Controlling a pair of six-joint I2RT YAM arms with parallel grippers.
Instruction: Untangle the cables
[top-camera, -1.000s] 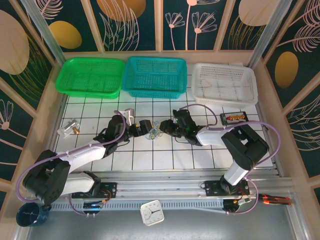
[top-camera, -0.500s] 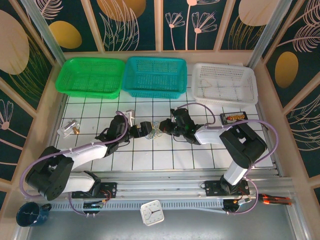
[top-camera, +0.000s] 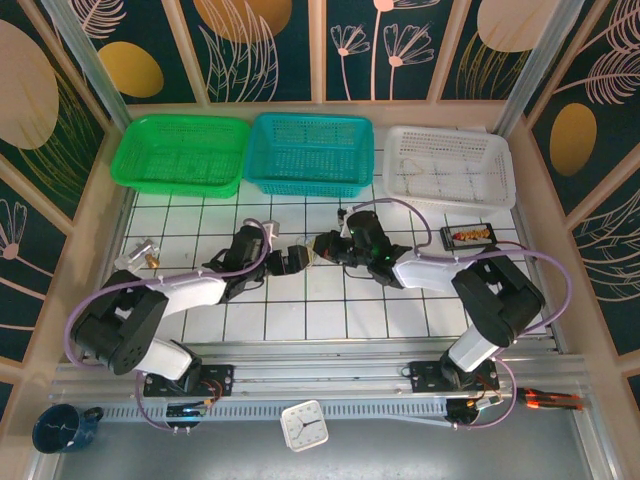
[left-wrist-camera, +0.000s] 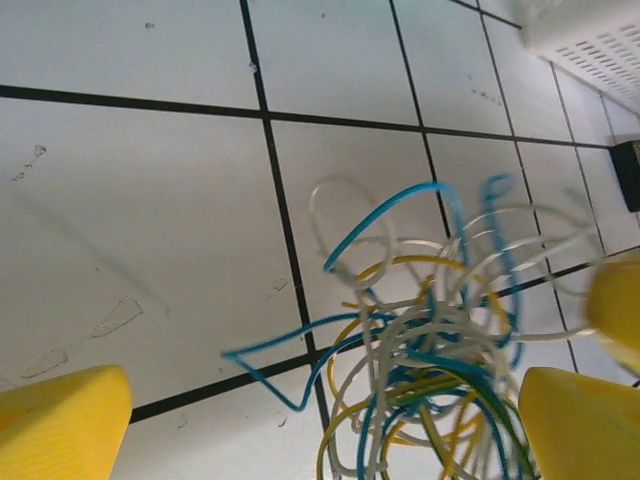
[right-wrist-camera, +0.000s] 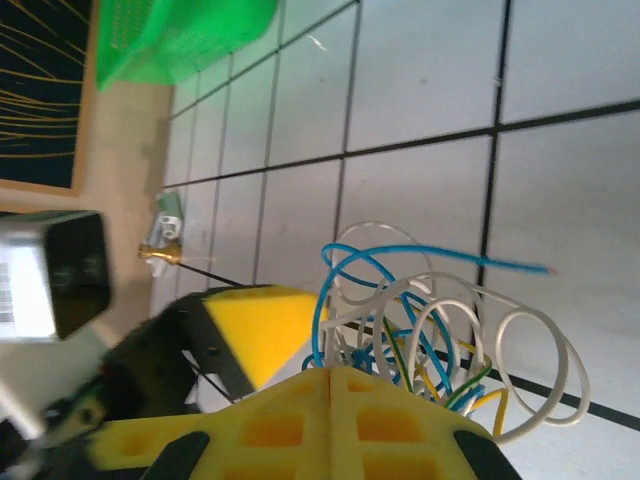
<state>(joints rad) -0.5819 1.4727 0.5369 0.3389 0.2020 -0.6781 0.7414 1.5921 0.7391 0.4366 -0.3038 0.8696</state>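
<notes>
Green plastic mesh basket (top-camera: 180, 152) sits at the upper left of the overhead frame. A teal basket (top-camera: 310, 152) of the same make is just beside it at upper centre, and a white basket (top-camera: 450, 165) sits at the upper right.

Below them, on the white tiled table (top-camera: 300, 320), the left gripper (top-camera: 296, 260) reaches in just left of centre. The right gripper (top-camera: 325, 246) meets it from just right of centre. The cables (top-camera: 311, 256), a small tangle of thin white, blue, yellow and green wires, sit between the two tips. A small black box (top-camera: 467, 234) lies well apart at the right.

In the left wrist view the left gripper (left-wrist-camera: 320, 400) has its yellow pads (left-wrist-camera: 60, 425) spread wide at the bottom corners. Its jaws are parted and clamp nothing. The cables (left-wrist-camera: 430, 370) loop up at lower centre-right, nearer the right-hand pad.

In the right wrist view the right gripper (right-wrist-camera: 330, 385) has its yellow fingers (right-wrist-camera: 270, 430) pressed together at the bottom edge, pinching the cables (right-wrist-camera: 420, 330). The loops fan out at lower right.
</notes>
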